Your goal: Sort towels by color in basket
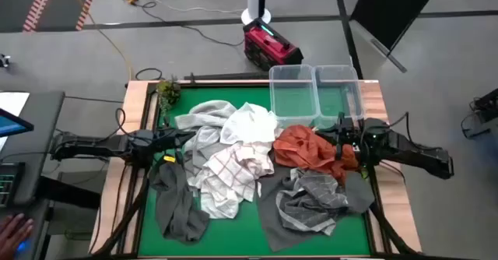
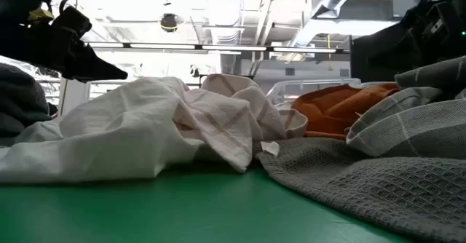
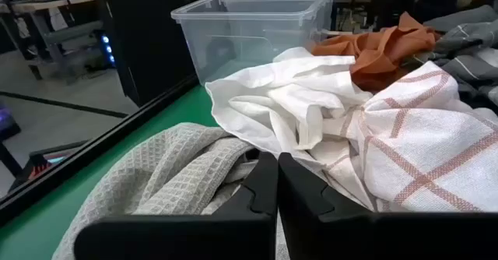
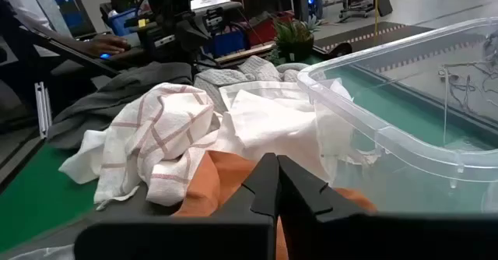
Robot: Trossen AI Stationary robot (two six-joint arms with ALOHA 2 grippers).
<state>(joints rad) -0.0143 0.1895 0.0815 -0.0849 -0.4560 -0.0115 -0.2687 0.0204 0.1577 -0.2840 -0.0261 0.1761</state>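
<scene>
A heap of towels lies on the green table (image 1: 241, 233). It holds a light grey waffle towel (image 1: 204, 117), a plain white one (image 1: 250, 124), a white one with red check lines (image 1: 226, 174), a rust-orange one (image 1: 311, 147), a dark grey one (image 1: 175, 205) and a grey lined one (image 1: 315, 202). The basket is a pair of clear plastic bins (image 1: 315, 89) at the far right. My left gripper (image 3: 278, 184) hangs shut above the light grey towel (image 3: 156, 174). My right gripper (image 4: 278, 184) hangs shut above the rust-orange towel (image 4: 210, 190).
A small potted plant (image 1: 167, 91) stands at the table's far left corner. A wooden rim (image 1: 140, 96) borders the table. A red device (image 1: 271, 43) sits on the floor beyond the far edge. A person's hand (image 1: 15, 230) shows at the near left, off the table.
</scene>
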